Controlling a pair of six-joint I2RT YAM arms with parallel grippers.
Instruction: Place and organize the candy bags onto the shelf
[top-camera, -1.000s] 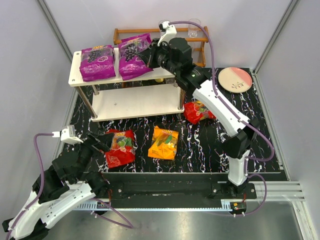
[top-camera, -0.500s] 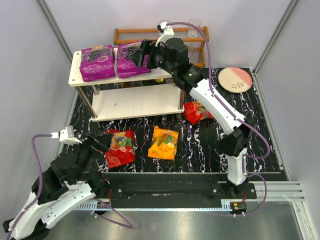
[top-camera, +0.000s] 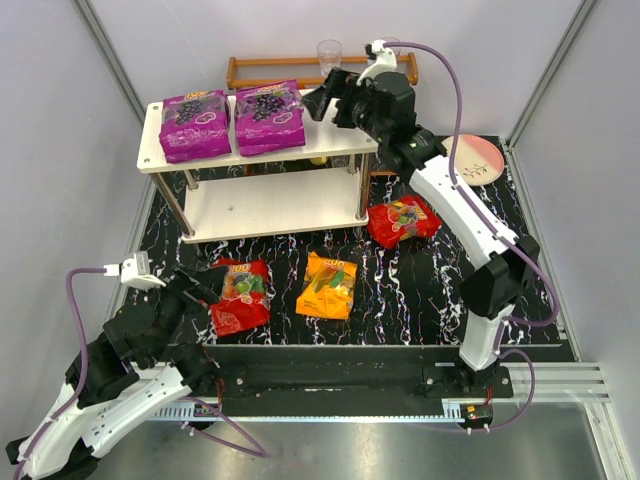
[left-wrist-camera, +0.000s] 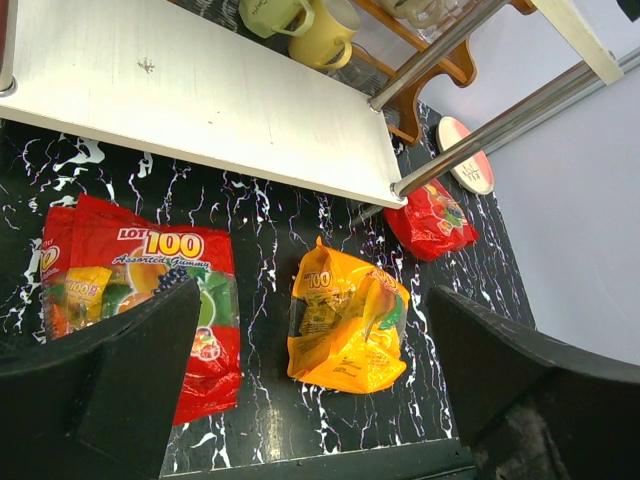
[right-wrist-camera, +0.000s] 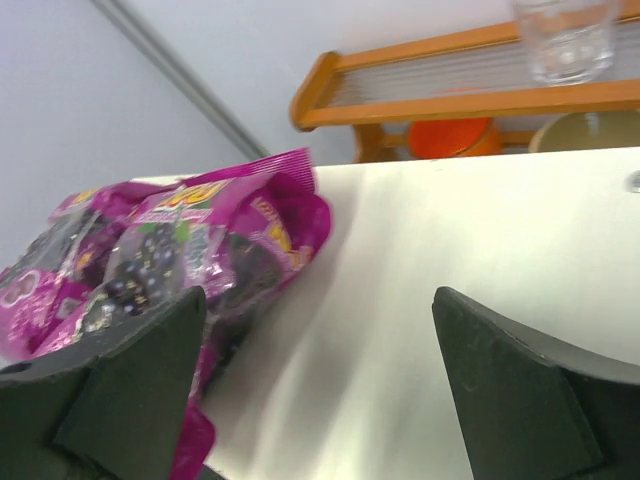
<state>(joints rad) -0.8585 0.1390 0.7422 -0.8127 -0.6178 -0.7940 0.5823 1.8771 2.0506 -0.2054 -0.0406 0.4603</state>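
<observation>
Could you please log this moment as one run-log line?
shelf top: two purple bags | table: two red bags, orange bag | right pincer: open, empty, over shelf | left pincer: open, empty

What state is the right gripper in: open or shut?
Open: the right gripper is spread, empty, beside the glossy purple candy bag on the white shelf.

Two candy bags (top-camera: 268, 117) side by side on shelf (top-camera: 340, 143) top, just left of right hand (top-camera: 322, 100). Three more bags (top-camera: 328, 285) on counter (top-camera: 420, 290), ahead of left hand (top-camera: 195, 288).
</observation>
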